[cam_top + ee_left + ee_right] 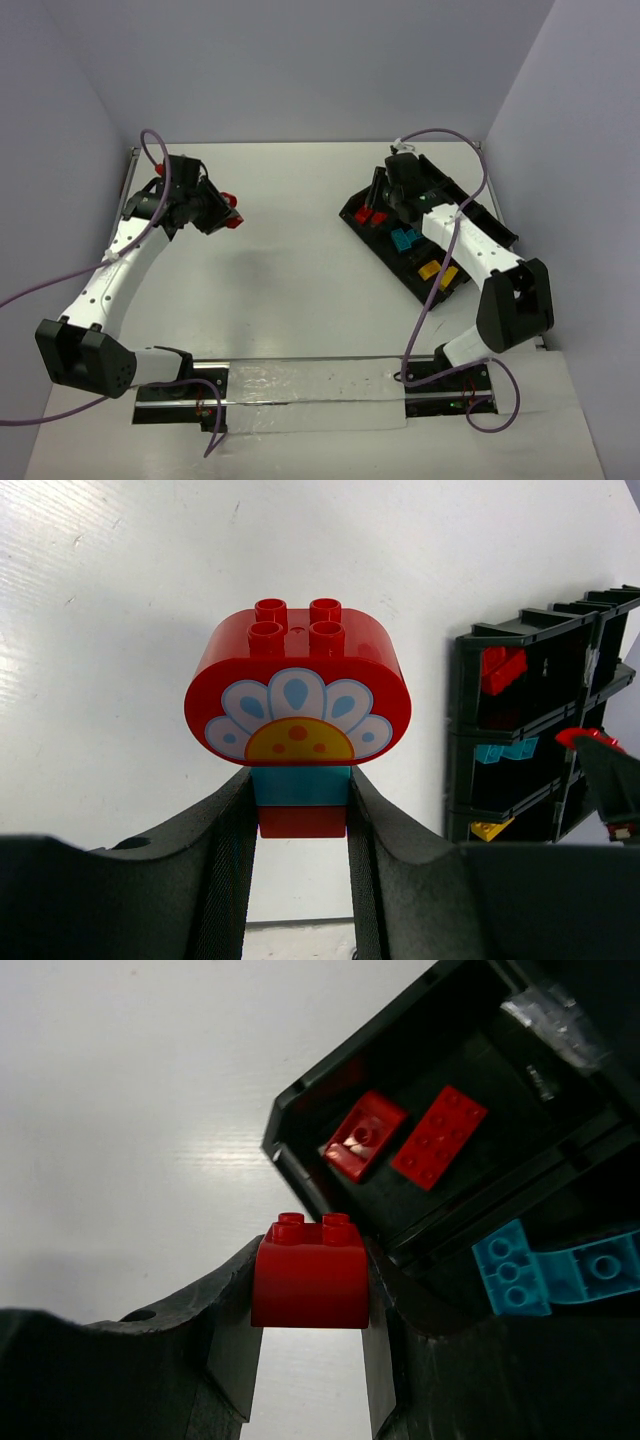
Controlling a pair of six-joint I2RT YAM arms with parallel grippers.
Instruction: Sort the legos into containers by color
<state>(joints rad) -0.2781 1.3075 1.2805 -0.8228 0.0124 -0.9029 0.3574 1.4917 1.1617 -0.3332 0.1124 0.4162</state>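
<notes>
Firmly shut, the left tool (pixel 300 802) gripped a clump (pixel 298 715) by its lower part: a small red brick at the bottom, a cyan one above it, and a wide rounded red brick with a flower print on top, studs pointing away from the tool. Beyond it lay the bare white counter (pixel 300 250), and the black tray (pixel 462 730) sat well off to that tool's right.

The right tool (pixel 312 1270) was likewise closed on a single red brick (pixel 308 1295) with a curved face. Just ahead of its tips was a corner of the tray. The nearest compartment held two red bricks (pixel 363 1147), the next two cyan bricks (pixel 510 1272), and the one furthest back towards that arm's base held yellow bricks (pixel 428 268).
</notes>
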